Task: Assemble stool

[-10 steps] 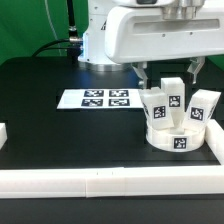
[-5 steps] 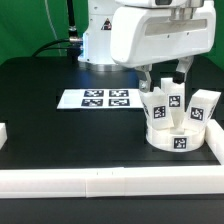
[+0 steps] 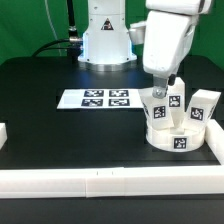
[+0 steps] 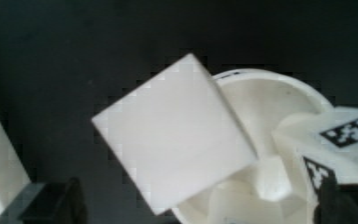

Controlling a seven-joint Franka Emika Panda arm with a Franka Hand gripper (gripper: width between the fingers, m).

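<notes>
Gripper spread wide above the stool parts
The gripper hung released, holding nothing, just over the legs standing on the round seat at the exterior view's right; a third leg stood beside them, the marker board lay to the left on the black table

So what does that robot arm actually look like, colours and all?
The arm is bulky, rounded and glossy white, rising from a white base with small dark markings. Its end effector has a grey part and two short dark fingers. Black cables hang behind the base.
</notes>
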